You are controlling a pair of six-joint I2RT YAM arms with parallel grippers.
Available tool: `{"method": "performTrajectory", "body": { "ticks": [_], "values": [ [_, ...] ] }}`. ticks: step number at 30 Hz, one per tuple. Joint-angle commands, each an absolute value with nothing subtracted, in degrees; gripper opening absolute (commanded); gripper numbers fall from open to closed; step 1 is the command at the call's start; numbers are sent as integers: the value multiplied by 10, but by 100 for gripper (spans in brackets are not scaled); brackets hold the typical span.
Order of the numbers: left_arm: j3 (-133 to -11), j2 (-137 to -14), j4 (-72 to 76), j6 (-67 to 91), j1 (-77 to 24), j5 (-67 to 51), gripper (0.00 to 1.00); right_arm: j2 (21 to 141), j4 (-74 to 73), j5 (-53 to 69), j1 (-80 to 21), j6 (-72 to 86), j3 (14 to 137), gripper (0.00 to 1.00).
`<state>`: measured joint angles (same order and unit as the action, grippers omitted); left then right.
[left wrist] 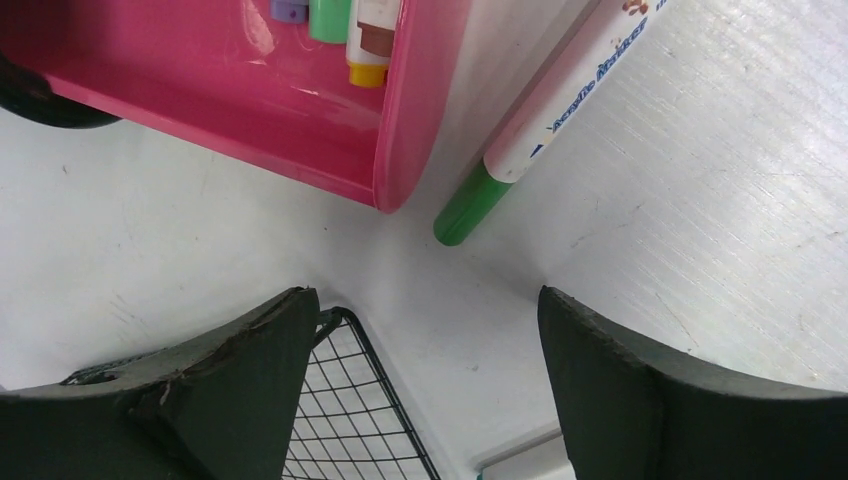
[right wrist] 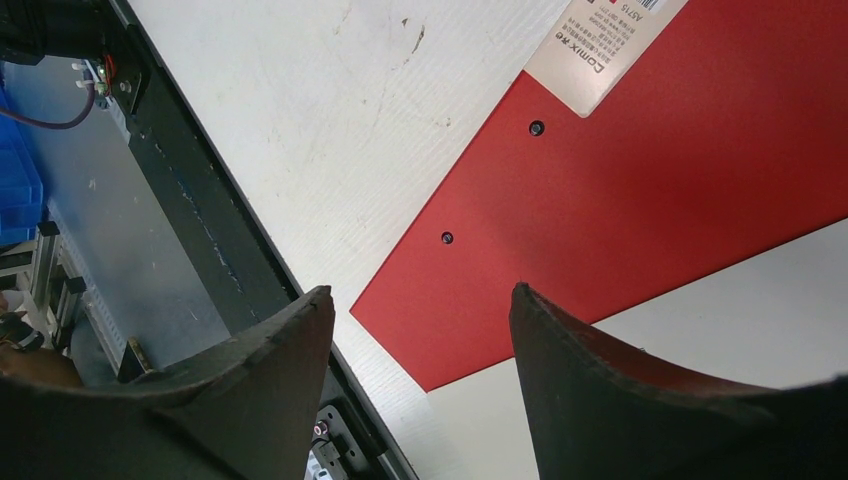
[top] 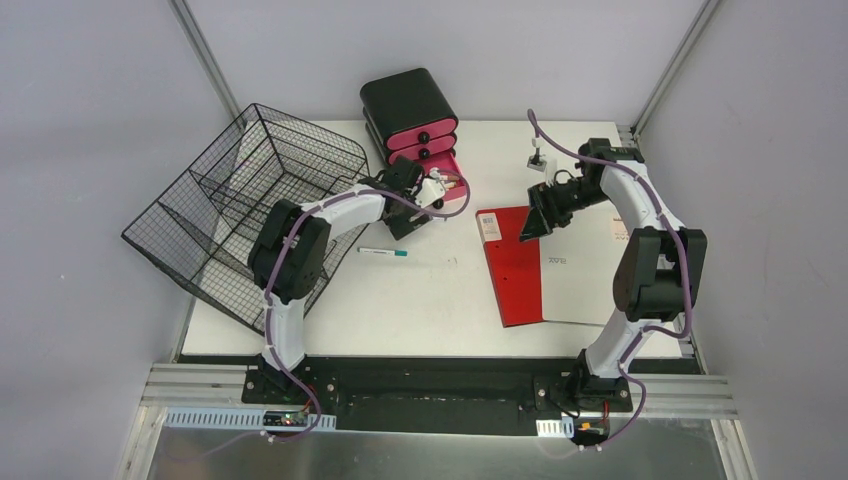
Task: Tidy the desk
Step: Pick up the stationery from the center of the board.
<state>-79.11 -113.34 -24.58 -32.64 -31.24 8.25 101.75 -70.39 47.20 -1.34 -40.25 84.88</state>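
Top: the desk lies before both arms. The left gripper hovers by the pink drawer, the right gripper over the red folder.
Left wrist: jaws open, empty; centre them across the marker before closing.
Right wrist: jaws open, empty.

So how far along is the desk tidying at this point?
Done: a few small items lie in the open pink drawer. In hand: nothing; both arms' jaws stand open and empty, the left near the drawer and a green-capped marker beside it, the right over the red-and-white notebook. Remaining: that marker, the teal pen loose on the desk, the notebook, and closing the drawer.
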Motion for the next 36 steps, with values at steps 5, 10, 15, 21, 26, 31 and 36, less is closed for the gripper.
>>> {"method": "performTrajectory", "body": {
  "ticks": [5,10,15,21,26,31,36],
  "values": [
    [-782,-1074,-252,-318,-303,51,81,1018,-709,482,-18,-419,873,68],
    [-761,-1040,-242,-319,-303,-6,78,1017,-708,479,-21,-420,874,68],
    [-788,-1032,-309,-309,-303,-46,70,1016,-708,480,-21,-420,873,68],
    [-839,-1060,-418,-316,-303,-103,61,1020,-708,479,-26,-419,875,68],
    [-858,-1086,-446,-326,-302,-116,59,1023,-708,477,-30,-418,876,68],
    [-876,-1112,-478,-328,-302,-104,59,1023,-708,475,-30,-419,876,68],
    [-892,-1138,-502,-330,-303,-98,59,1024,-708,475,-30,-419,877,68]
  ]
}}
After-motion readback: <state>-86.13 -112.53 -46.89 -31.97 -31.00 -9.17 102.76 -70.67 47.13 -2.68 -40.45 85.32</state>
